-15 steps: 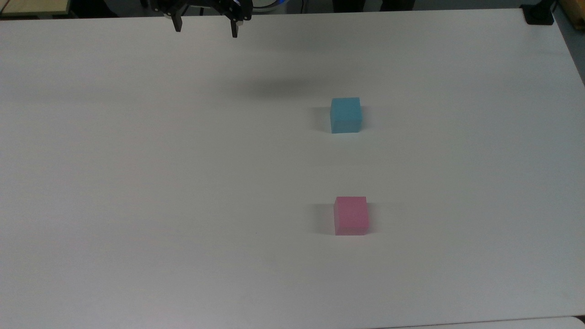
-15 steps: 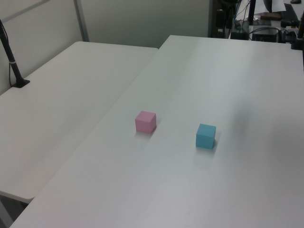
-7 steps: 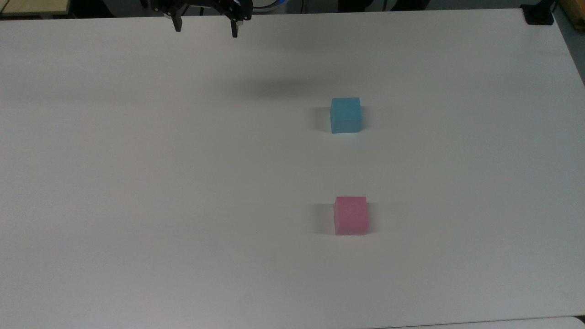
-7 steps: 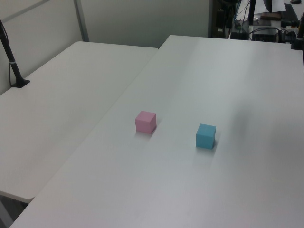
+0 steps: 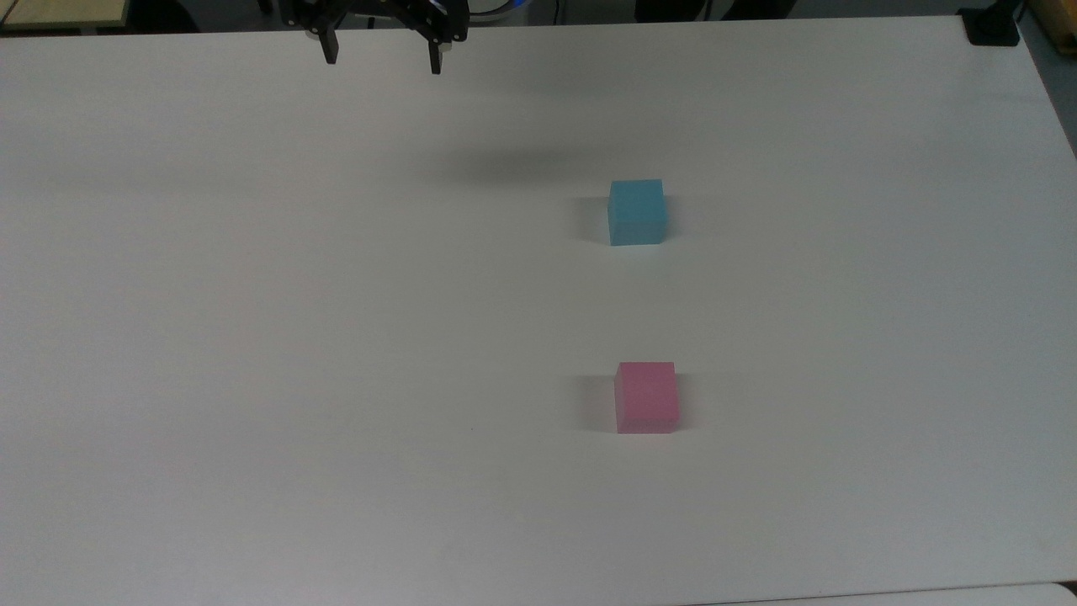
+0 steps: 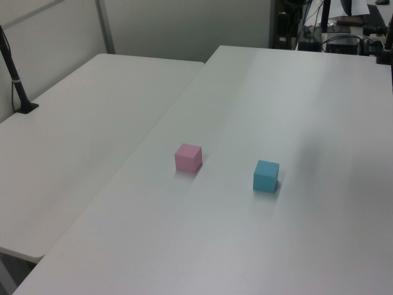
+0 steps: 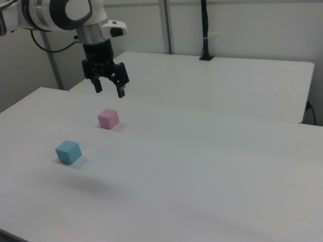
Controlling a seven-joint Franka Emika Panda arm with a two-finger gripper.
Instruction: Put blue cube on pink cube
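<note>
The blue cube (image 5: 637, 211) rests on the white table (image 5: 336, 337), right of centre in the top view. Below it in the top view sits the pink cube (image 5: 646, 397), apart from it. The left view has the pink cube (image 6: 188, 157) to the left of the blue cube (image 6: 266, 176). In the right view the blue cube (image 7: 68, 152) lies nearer than the pink cube (image 7: 108, 118). My gripper (image 5: 383, 61) hangs open and empty high above the table at the top view's upper edge, far from both cubes. In the right view the gripper (image 7: 109, 91) hovers above the pink cube's area.
A second white table (image 6: 73, 147) adjoins on the left view's left, with a black pole (image 6: 13, 77) clamped to it. A black clamp (image 5: 991, 25) sits at the top view's upper right corner. Cables and equipment (image 6: 331, 24) stand beyond the table's far end.
The gripper has shifted very slightly down in the top view, still open. Both cubes stay where they were.
</note>
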